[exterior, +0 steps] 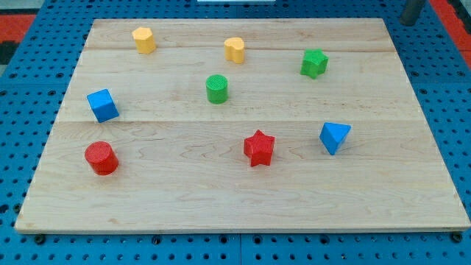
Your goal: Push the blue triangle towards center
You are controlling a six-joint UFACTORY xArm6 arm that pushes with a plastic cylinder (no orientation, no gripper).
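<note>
The blue triangle (335, 137) lies on the wooden board (412, 191), right of the middle and toward the view's bottom. A red star (259, 148) lies to its left. My rod shows only at the view's top right corner, and my tip (408, 22) is just beyond the board's top right corner. It is far above and to the right of the blue triangle and touches no block.
A green block (314, 63) lies above the blue triangle. A green cylinder (217, 88) is near the middle. Two yellow blocks (144, 40) (235, 49) lie along the top. A blue cube (102, 105) and a red cylinder (101, 158) are at the left.
</note>
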